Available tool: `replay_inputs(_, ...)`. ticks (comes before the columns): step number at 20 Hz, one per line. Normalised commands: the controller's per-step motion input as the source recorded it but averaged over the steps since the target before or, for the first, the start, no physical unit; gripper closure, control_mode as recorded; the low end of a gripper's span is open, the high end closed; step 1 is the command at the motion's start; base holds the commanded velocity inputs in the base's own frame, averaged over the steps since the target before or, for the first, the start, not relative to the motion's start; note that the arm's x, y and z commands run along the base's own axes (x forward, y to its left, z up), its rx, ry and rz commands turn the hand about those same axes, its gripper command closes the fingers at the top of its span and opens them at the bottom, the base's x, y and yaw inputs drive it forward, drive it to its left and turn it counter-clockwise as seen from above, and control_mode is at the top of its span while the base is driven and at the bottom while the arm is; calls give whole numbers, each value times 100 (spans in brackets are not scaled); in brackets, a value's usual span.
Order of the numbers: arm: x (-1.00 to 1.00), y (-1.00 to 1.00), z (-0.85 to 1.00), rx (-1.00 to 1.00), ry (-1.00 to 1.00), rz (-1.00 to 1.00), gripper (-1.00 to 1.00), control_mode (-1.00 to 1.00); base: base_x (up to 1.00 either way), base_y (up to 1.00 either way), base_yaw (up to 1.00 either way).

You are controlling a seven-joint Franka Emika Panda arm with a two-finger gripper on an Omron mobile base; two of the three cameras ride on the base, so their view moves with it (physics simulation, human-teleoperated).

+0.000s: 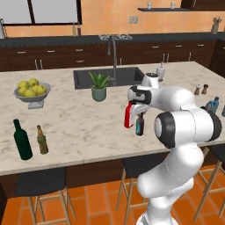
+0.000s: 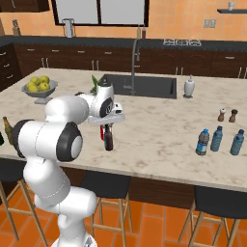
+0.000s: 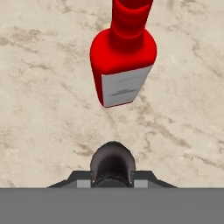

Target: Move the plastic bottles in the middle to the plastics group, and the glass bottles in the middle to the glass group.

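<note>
- Gripper (image 3: 113, 181) points straight down at the counter, its finger tips closed on the dark rounded top of the brown bottle (image 3: 113, 162), which sits right between them at the bottom of the hand view.
- From the left base view, the brown bottle (image 1: 139, 124) with its blue label stands upright on the marble island counter (image 1: 79, 127), its neck reaching up into the hand above it.
- From the right base view, the same brown bottle (image 2: 108, 139) stands directly under the hand, near the front edge of the counter (image 2: 159, 140).
- Just beside it stands the red bottle (image 3: 124, 57) with a white label; in the hand view it lies a little beyond the gripper, apart from the finger tips.
- In the left base view the red bottle (image 1: 128, 115) is immediately left of the brown one, partly covered by the hand.
- The glass group stands well apart at the left end: a dark green wine bottle (image 1: 22, 140) and a small olive-amber bottle (image 1: 42, 140) next to it.
- The plastics group is at the right end: three blue bottles (image 2: 217, 139) in a row, the left one (image 2: 202, 143) darker in the body.
- Further back on the counter are a bowl of yellow-green fruit (image 1: 31, 90), a potted plant (image 1: 99, 86) by the sink (image 1: 83, 79), and two small shakers (image 2: 227, 115).
</note>
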Motion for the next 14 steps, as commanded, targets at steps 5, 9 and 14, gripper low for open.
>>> replay_inputs(5, -55, 29, 30, 2, 7, 9, 100, -100, 0, 0, 0)
replay_inputs(9, -44, 69, 32, 7, 22, 6, 100, -100, 0, 0, 0)
replay_inputs(14, -17, 100, 20, 0, 2, 17, 100, -100, 0, 0, 0)
